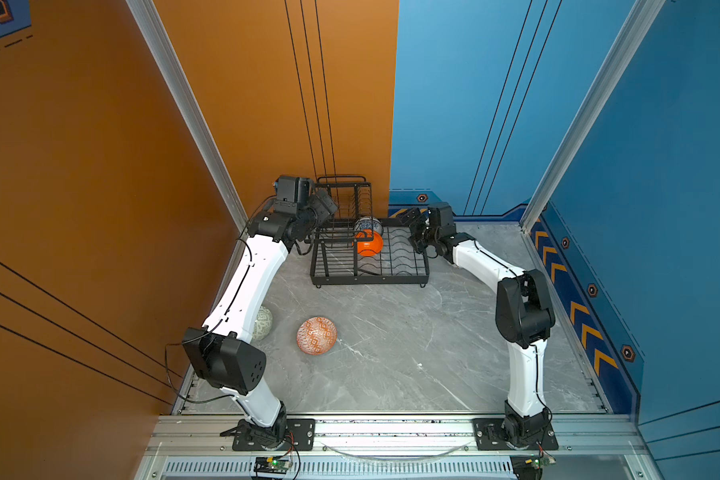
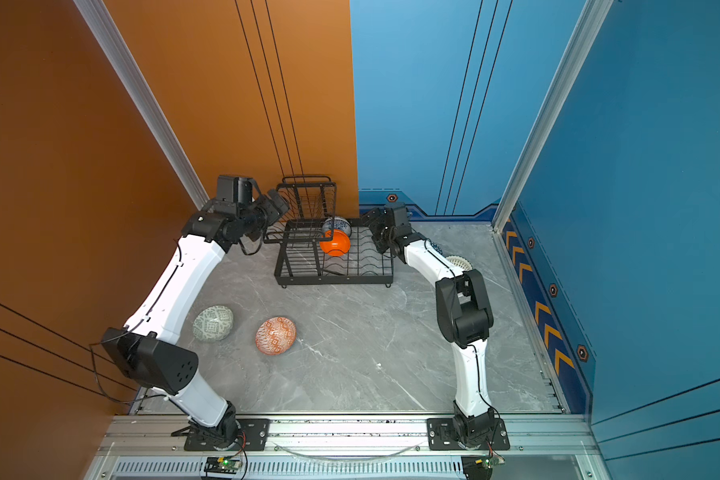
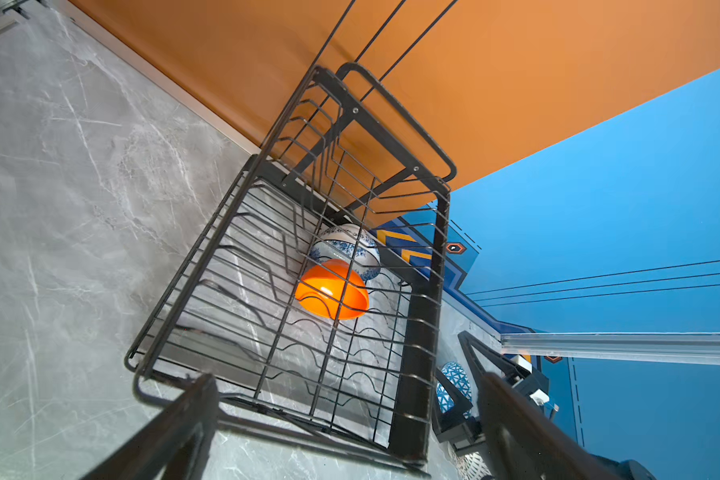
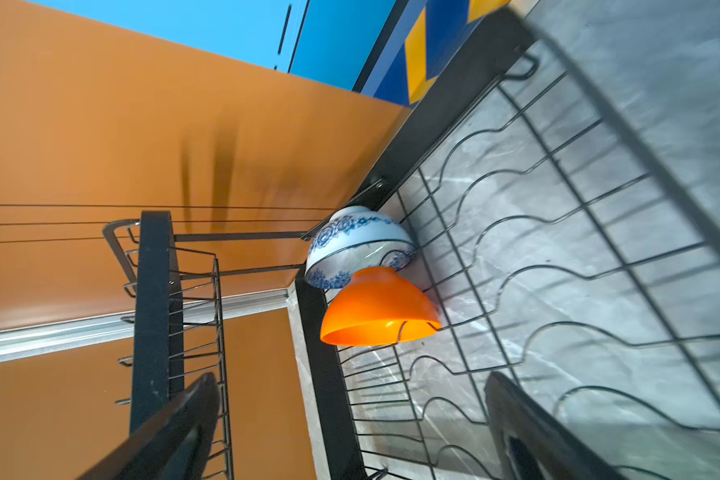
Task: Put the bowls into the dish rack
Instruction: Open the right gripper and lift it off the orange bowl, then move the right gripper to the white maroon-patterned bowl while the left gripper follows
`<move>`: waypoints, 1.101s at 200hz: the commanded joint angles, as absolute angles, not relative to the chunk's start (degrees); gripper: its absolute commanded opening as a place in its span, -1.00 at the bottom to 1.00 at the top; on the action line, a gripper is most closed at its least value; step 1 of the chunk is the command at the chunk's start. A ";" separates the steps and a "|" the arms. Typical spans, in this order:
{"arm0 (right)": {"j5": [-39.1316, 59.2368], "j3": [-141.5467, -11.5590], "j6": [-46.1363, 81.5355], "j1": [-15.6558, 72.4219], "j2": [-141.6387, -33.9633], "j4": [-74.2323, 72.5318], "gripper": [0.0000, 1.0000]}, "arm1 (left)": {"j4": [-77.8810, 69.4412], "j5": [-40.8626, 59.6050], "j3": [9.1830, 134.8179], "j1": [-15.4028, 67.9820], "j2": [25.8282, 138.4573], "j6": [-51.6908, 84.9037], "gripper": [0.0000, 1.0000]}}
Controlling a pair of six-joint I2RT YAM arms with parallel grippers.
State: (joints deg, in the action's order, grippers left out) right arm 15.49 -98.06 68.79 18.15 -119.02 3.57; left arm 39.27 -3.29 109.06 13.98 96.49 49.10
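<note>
The black wire dish rack point(image 1: 368, 282) point(image 2: 333, 283) stands at the back of the table. In its lower tray the plain orange bowl point(image 1: 368, 244) point(image 4: 377, 307) leans on the blue-white floral bowl point(image 1: 368, 225) point(image 4: 358, 241), both on edge. My left gripper point(image 1: 327, 203) point(image 3: 348, 380) hangs open and empty at the rack's left, by the raised basket. My right gripper point(image 1: 414, 226) point(image 4: 352, 378) is open and empty at the rack's right edge. The orange-white geometric bowl point(image 2: 275, 335) and pale green bowl point(image 2: 213, 323) lie on the front left of the table.
A blue-white triangle bowl point(image 3: 454, 386) and a white lattice bowl point(image 2: 459, 262) sit behind my right forearm, right of the rack. The orange wall stands close behind the rack and the blue wall point(image 1: 599, 249) runs along the right. The grey marble table point(image 1: 391, 353) is bare at centre front.
</note>
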 commanded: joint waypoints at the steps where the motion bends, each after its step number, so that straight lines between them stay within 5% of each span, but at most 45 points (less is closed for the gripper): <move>1: 16.58 -97.62 62.87 16.33 -114.39 11.13 0.99 | 39.68 -5.01 113.34 15.50 98.62 46.32 0.96; 148: 13.20 -90.99 45.64 2.07 -100.11 36.69 0.99 | 39.73 -2.36 131.94 36.02 114.54 28.52 0.96; 220: 10.64 -90.30 36.74 -2.73 -101.81 47.46 0.91 | 39.67 1.14 135.83 41.61 121.33 27.97 0.96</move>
State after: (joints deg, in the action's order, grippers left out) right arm 13.15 -90.72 43.13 -2.83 -100.60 40.21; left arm 39.27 -1.30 133.62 40.84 119.24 28.64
